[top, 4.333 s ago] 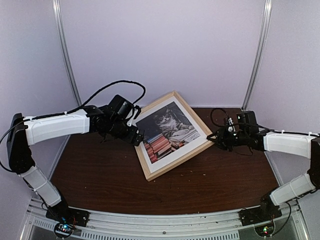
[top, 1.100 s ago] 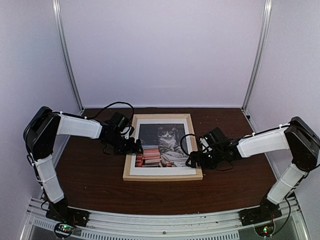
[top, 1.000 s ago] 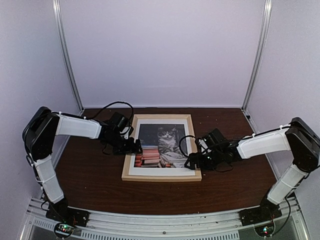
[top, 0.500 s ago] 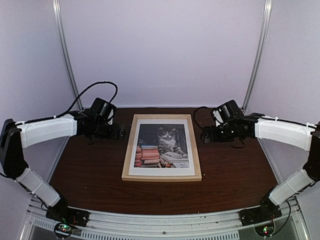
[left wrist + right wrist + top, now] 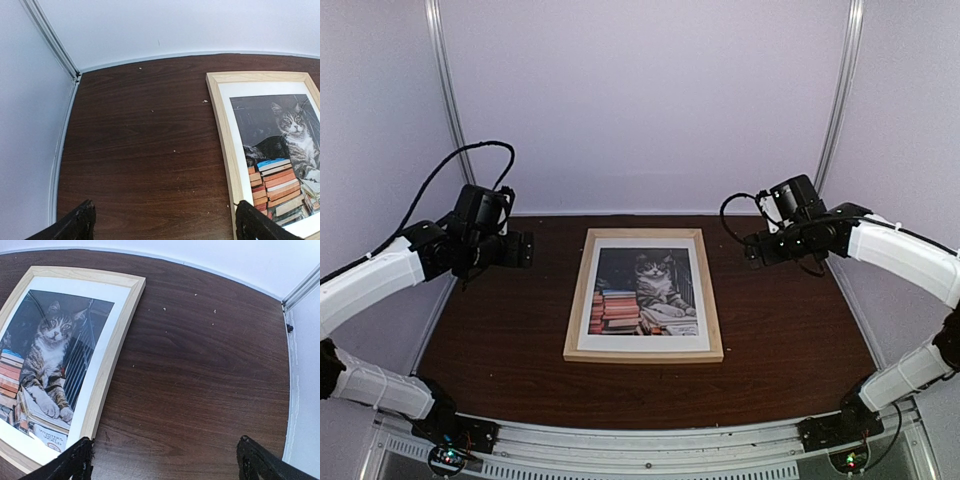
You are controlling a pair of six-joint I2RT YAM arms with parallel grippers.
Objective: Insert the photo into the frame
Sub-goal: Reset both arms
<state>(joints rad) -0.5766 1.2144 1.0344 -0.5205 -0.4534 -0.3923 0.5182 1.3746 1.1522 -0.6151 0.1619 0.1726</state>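
Observation:
The frame (image 5: 577, 300) of light wood lies flat on the middle of the dark table (image 5: 500, 340), long side running front to back. The photo (image 5: 645, 290) of the tabby cat on red books sits inside it, face up, within a white mat border. My left gripper (image 5: 525, 250) hangs open above the table left of the frame, holding nothing. The right gripper (image 5: 752, 250) hangs open to the frame's right, also holding nothing. The left wrist view has the frame's left rail (image 5: 222, 130) and the photo (image 5: 280, 145) beside that open gripper (image 5: 167, 227). The right wrist view has the right rail (image 5: 117, 345), the photo (image 5: 50, 350) and its open gripper (image 5: 167, 462).
White walls close the table at the back and sides, with metal posts (image 5: 450, 110) (image 5: 835, 110) in the back corners. An aluminium rail (image 5: 640, 440) carrying both arm bases runs along the near edge. Small pale crumbs (image 5: 165, 309) dot the wood.
Both grippers, a second ago at the frame's left and right rails, have risen and drawn outward. The frame, tilted earlier, now lies flat and still.

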